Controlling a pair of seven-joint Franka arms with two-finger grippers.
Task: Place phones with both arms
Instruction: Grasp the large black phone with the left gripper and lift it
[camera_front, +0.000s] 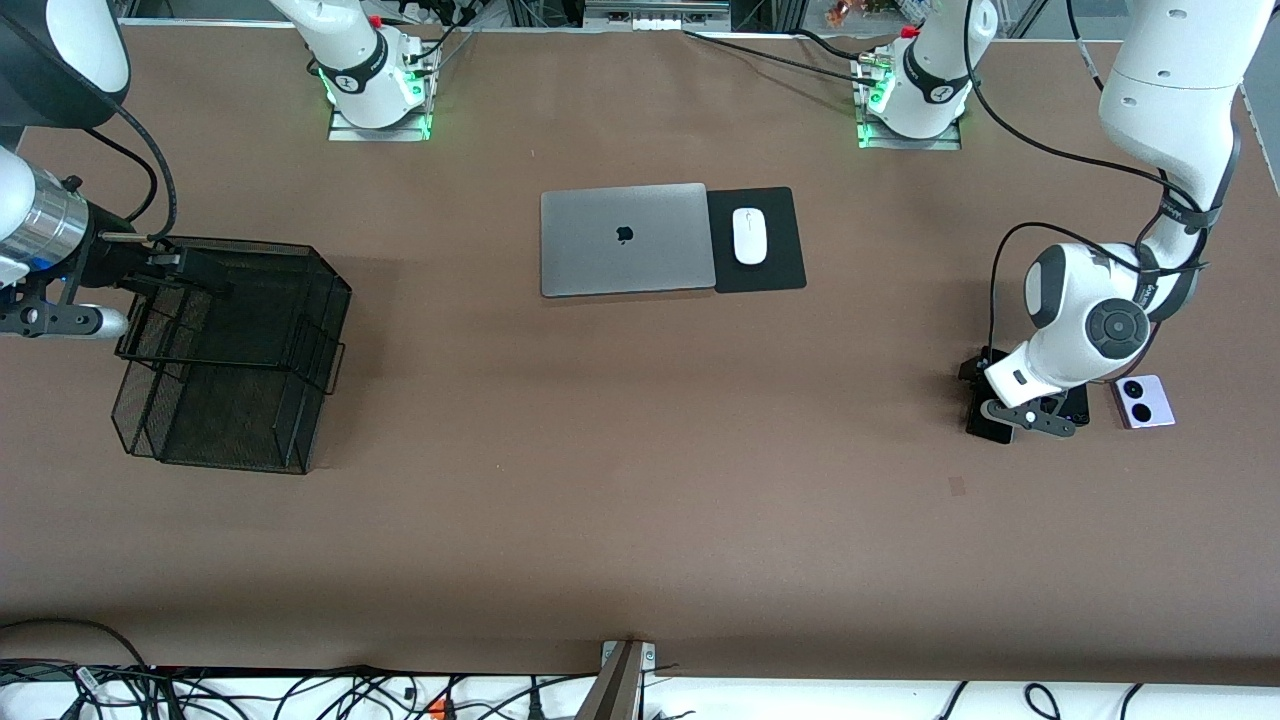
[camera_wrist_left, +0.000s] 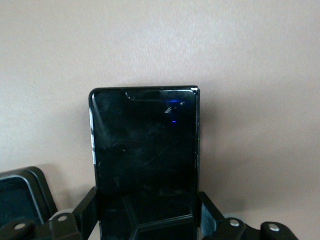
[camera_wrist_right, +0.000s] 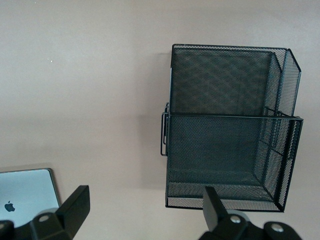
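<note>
A long slim black phone (camera_wrist_left: 145, 150) lies on the brown table (camera_wrist_left: 250, 75), between the left gripper (camera_wrist_left: 147, 212) fingers (camera_wrist_left: 85, 207). A small squarish black phone (camera_wrist_left: 22, 200) lies beside it.

Closed grey laptop (camera_front: 624, 240) beside white mouse (camera_front: 749, 236) on black pad (camera_front: 775, 270); black mesh basket (camera_front: 235, 400), seemingly two-tiered, toward the right arm's end.

You'll find only one readable mark: the Apple logo on the lid of the grey laptop (camera_front: 624, 239); no words or numbers are legible anywhere.
</note>
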